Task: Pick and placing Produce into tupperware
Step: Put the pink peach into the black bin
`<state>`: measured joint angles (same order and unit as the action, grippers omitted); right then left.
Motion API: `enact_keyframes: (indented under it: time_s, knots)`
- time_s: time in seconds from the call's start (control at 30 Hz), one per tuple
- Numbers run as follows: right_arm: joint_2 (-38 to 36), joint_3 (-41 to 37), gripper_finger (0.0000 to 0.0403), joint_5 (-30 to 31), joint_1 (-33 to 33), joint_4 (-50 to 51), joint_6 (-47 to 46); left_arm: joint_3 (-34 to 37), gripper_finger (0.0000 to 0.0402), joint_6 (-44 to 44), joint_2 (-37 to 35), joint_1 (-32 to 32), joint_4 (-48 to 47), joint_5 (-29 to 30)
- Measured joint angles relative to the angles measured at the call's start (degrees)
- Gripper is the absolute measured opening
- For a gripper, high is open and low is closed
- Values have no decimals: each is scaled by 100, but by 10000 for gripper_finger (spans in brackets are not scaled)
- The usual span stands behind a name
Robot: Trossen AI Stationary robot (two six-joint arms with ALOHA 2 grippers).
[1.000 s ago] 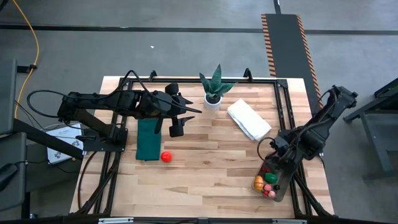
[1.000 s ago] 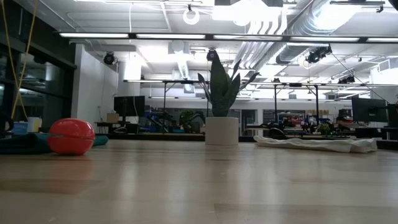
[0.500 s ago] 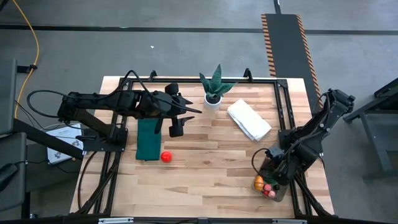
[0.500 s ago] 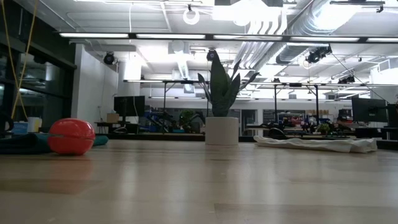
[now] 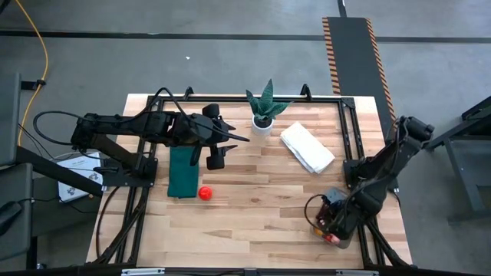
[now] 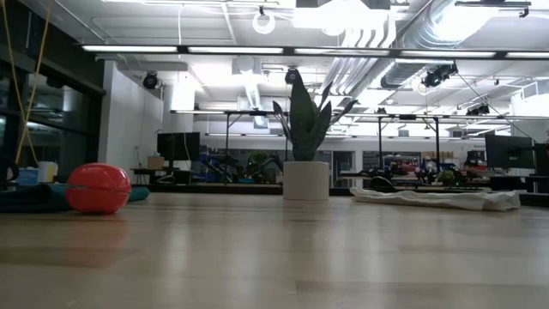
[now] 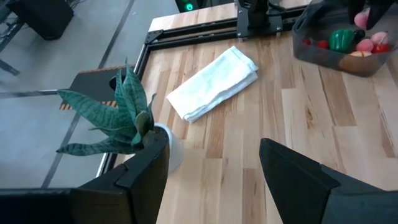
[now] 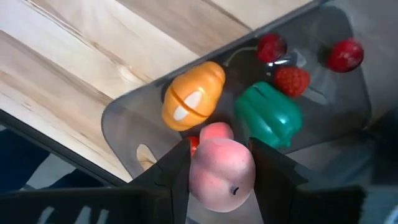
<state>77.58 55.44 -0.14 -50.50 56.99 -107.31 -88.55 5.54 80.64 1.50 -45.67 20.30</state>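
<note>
Right wrist view: right gripper (image 8: pixel 222 163) clamps a pink round peach (image 8: pixel 222 169) above the clear grey plastic tupperware (image 8: pixel 127 115) at the bench's front right corner; releasing comes next. Left gripper (image 7: pixel 214 163) waits apart.

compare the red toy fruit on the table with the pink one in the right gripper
The red toy fruit lies alone on bare wood beside the green mat; the pink toy fruit is held between the fingers of the right gripper above the tupperware. One is bright red, the other pale pink. Both are smooth and round.
</note>
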Motion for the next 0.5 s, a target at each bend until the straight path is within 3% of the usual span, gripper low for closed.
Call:
enact_keyframes:
  time_s: [0.5]
  knots:
    - [619, 0, 124, -28, -333, -542, -543, 0, 239, -7, 0, -2, -1, -34]
